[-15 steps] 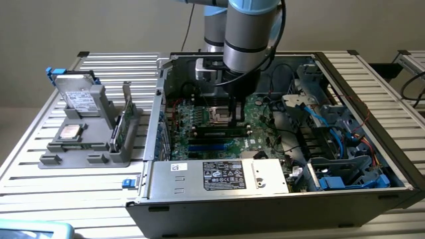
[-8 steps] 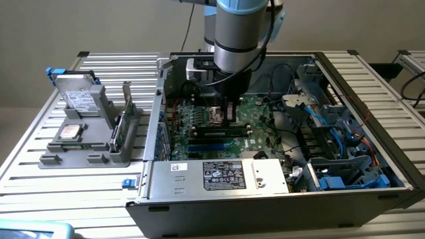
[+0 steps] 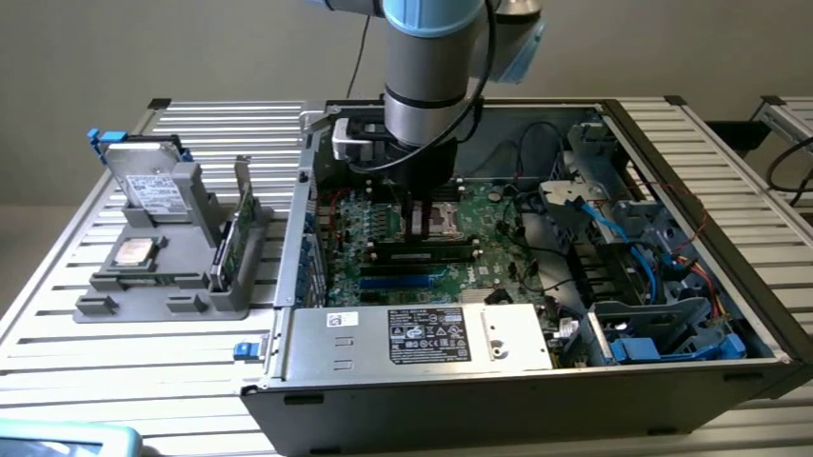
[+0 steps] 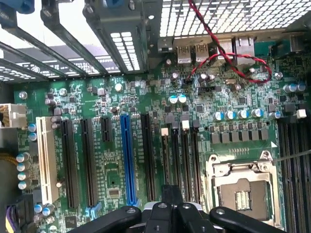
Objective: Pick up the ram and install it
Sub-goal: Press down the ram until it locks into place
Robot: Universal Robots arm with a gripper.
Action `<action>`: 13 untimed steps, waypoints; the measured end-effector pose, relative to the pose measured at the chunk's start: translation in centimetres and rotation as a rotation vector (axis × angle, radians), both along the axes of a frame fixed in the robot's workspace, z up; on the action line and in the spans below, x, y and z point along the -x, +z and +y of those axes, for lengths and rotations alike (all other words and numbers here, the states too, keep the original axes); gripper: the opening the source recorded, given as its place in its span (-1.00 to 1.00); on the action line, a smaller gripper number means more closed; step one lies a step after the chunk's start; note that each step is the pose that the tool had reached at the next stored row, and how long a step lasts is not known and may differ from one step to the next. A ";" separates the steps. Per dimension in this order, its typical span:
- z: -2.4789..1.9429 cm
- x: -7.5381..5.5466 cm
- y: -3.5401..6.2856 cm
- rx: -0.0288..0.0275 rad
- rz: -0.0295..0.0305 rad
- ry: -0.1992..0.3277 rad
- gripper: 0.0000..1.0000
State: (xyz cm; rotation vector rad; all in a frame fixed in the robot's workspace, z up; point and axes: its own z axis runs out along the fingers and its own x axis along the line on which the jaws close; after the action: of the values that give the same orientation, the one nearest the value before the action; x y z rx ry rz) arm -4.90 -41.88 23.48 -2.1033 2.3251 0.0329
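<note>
Exterior view, nearest edge: the open computer case (image 3: 508, 409) stands on the slatted metal surface (image 3: 128, 371). Its power supply (image 3: 420, 338), with a dark label, lies along the front.

Just behind, centre of frame: a blue expansion slot (image 3: 406, 278). Above it is the ram (image 3: 426, 255), a long dark stick with a pale label lying along a black slot. It looks seated or nearly so; I cannot tell whether the latches have caught.

Directly above the ram: the tool (image 3: 413, 224), reaching straight down from the arm. Its fingers are drawn narrow together and nothing shows between them. The tips stand just over the stick; contact is not clear.

Wrist view: the tool (image 4: 170, 208) sits at the bottom edge, over the green motherboard (image 4: 121, 121). The bare CPU socket (image 4: 243, 191) is at lower right.

Left of the exterior view: a grey fixture (image 3: 166, 286) holds a silver hard drive (image 3: 152, 190).

Judgement: the pick-up is done and the install step is in hand, late in the task. Finishing it calls for even, straight-down pressure along the stick's top edge, without tilting it in the slot.
</note>
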 end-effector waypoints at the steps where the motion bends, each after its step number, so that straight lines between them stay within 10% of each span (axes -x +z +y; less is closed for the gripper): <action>1: 0.00 0.1 -0.18 -0.0001 0.0000 0.000 -0.79; 9: -0.01 0.3 -1.34 0.0028 0.0011 0.000 -0.79; 13: -0.03 0.3 0.03 0.0000 0.0040 -0.002 -0.79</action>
State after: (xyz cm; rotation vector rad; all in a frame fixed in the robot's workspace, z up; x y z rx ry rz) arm -5.21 -41.91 23.51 -2.1035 2.3289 0.0372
